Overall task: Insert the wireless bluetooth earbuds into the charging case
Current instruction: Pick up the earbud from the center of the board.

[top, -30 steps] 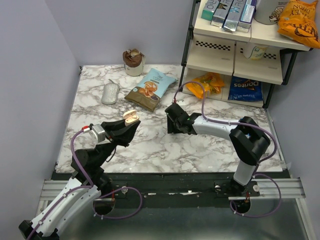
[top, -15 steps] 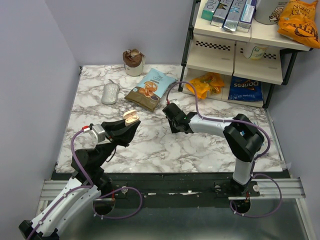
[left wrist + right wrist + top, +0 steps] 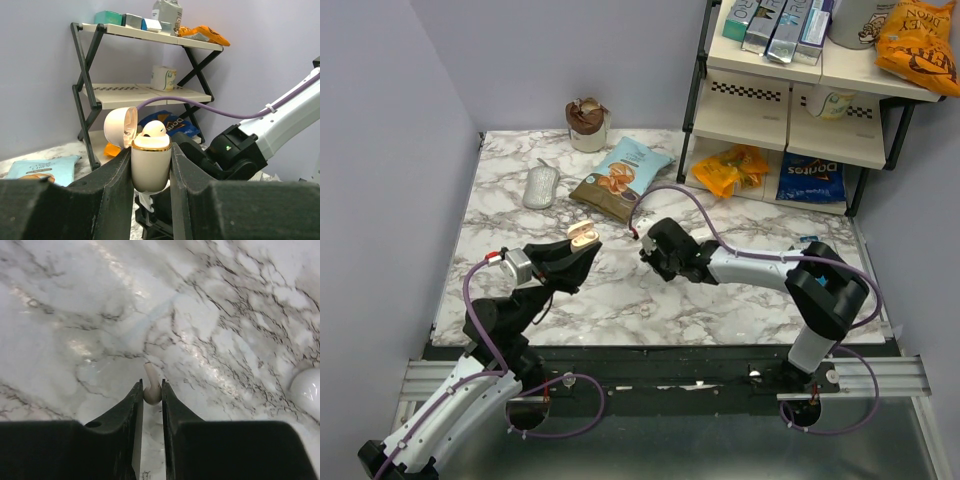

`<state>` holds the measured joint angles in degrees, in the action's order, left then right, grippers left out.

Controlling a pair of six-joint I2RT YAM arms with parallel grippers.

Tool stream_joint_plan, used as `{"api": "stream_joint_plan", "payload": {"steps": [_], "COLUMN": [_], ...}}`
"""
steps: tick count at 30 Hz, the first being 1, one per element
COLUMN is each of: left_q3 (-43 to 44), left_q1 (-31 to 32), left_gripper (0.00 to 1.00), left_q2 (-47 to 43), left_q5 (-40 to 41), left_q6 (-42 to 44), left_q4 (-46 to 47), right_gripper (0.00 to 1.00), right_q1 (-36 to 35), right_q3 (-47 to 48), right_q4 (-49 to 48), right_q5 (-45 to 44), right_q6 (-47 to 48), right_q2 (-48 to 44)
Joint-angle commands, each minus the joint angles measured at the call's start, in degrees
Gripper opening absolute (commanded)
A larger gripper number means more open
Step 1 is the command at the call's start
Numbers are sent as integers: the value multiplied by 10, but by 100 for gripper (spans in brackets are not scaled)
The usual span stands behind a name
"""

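Right claw shifted left, pinching earbud

Holding case aloft in left end effector, centre-left; pinching earbud with right end effector, mid-frame.

Overhead from behind, wrists close — forward-facing

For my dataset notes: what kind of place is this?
Probably a staged robot test bench rather than a real home: a marble-patterned table, a shelf rack stocked with snack bags, and plain walls.
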<state>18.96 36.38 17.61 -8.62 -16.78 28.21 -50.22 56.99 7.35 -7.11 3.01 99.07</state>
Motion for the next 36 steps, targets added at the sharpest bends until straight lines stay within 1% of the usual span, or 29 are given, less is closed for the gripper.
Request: {"api": "stream_joint_plan", "payload": {"steps": [1, 3, 4, 5, 7, 10, 13, 15, 16, 19, 21, 24, 25, 26, 28, 29, 31, 36], "left_q3": [-8, -7, -6, -6, -6, -6, -7, -8, -8, -6, -2, -2, -3, -4, -6, -9, -12, -9], "left_q1": [0, 0, 0, 0, 0, 0, 0, 0, 0, 0, 0, 0, 0, 0, 0, 0, 0, 1], "left_gripper": [0, 0, 0, 0, 0, 0, 0, 0, 0, 0, 0, 0, 0, 0, 0, 0, 0, 0], "left_q2": [-6, -3, -2, -1, 1, 0, -6, -10, -10, -10, -12, -20, -20, -21, -24, -26, -28, -21], "left_q5": [-5, -7, -8, -9, -10, -10, -9, -4, -4, -4, -4, -2, 0, 1, -1, 0, 1, -5], "left_q6": [-2, -3, -3, -4, -3, -3, -1, 1, 1, 1, 2, 3, 4, 4, 4, 3, 0, -4], "left_q4": [19, 22, 22, 23, 24, 22, 21, 20, 20, 19, 13, 4, 3, -1, -3, -1, 1, 3], "right_gripper": [28, 37, 48, 51, 57, 63, 66, 67, 67, 67, 67, 61, 58, 57, 54, 53, 52, 52], "right_q1": [-3, -4, -2, -2, -2, -3, -3, -2, -2, -1, -1, -1, -1, -1, -2, -3, -7, -9], "right_q3": [-7, 7, 10, 13, 15, 16, 8, 1, -3, -7, -21, -30, -32, -32, -13, -9, -5, 8], "right_q4": [-12, 8, 18, 18, 17, 12, -15, -32, -40, -41, -40, -19, -9, 0, 46, 53, 60, 62], "right_q5": [83, 82, 73, 74, 54, 36, 5, -7, -28, -40, -40, -4, 35, 48, 67, 87, 93, 106], "right_q6": [103, 108, 104, 100, 90, 75, 39, 11, -24, -94, -113, -98, -65, -57, -36, -36, -15, -11], "right_q2": [-21, -15, -10, -8, -5, 0, -19, -44, -50, -76, -89, -106, -105, -99, -84, -68, -59, -35]}}
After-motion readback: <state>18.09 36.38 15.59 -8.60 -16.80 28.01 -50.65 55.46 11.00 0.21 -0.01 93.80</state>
